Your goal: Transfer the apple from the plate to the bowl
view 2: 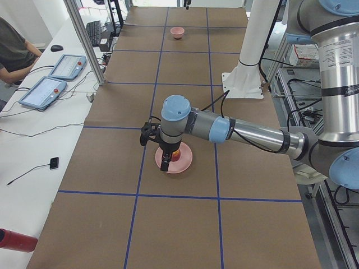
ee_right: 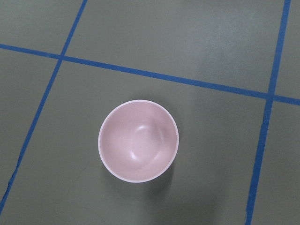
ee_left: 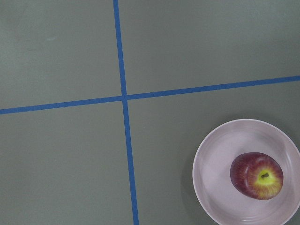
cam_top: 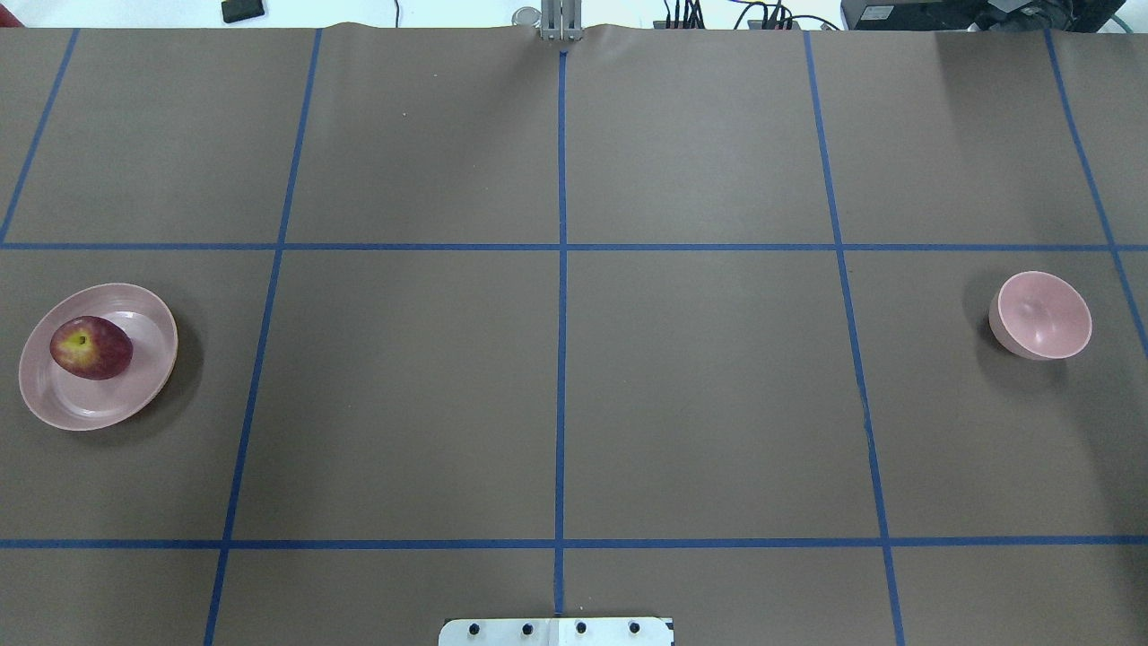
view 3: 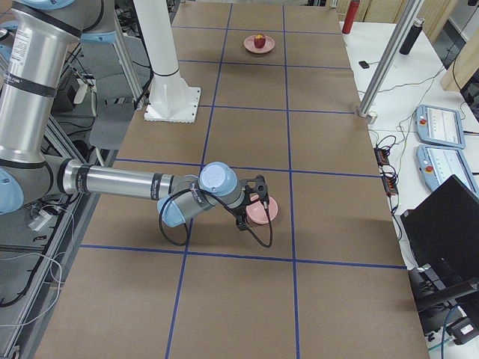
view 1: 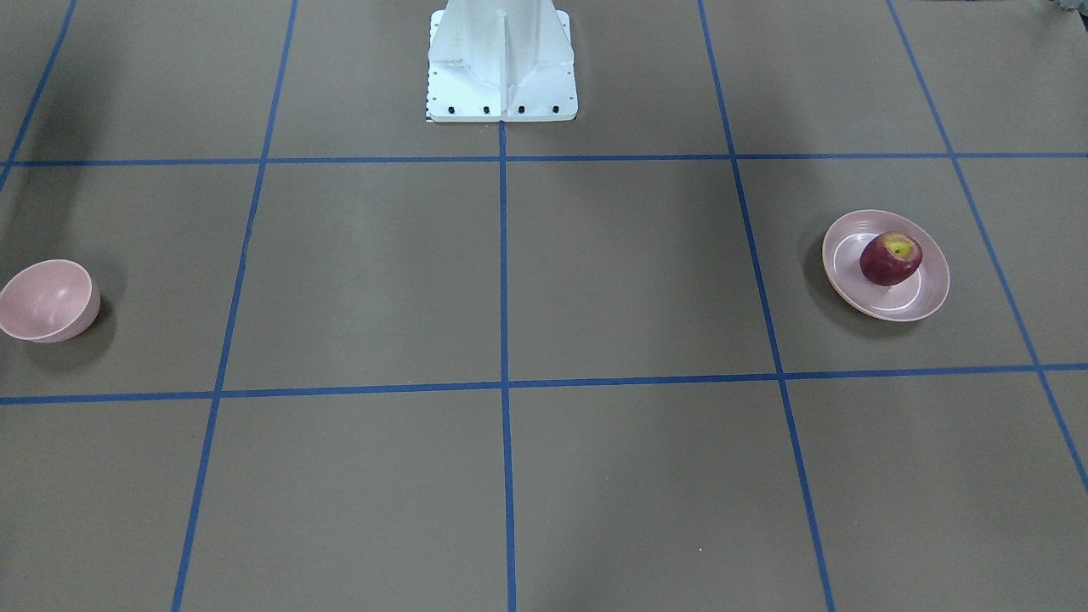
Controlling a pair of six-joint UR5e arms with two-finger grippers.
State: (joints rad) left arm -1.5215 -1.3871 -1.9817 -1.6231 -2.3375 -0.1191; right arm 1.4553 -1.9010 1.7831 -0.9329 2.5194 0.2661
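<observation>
The dark red apple [cam_top: 91,347] lies on the wide pink plate [cam_top: 134,399] at the table's left end; both show in the left wrist view, the apple [ee_left: 256,176] on the plate [ee_left: 213,178]. The small pink bowl [cam_top: 1040,315] stands empty at the right end and shows in the right wrist view [ee_right: 138,146]. My left gripper [view 2: 164,163] hangs over the plate [view 2: 184,163] in the exterior left view. My right gripper [view 3: 251,212] hangs beside the bowl [view 3: 266,212] in the exterior right view. I cannot tell whether either is open or shut.
The brown table carries a grid of blue tape lines [cam_top: 561,314]. The white robot base [view 1: 501,64] stands at the middle of the robot's side. Operator tablets [view 2: 50,78] and cables lie on a white bench along the far side.
</observation>
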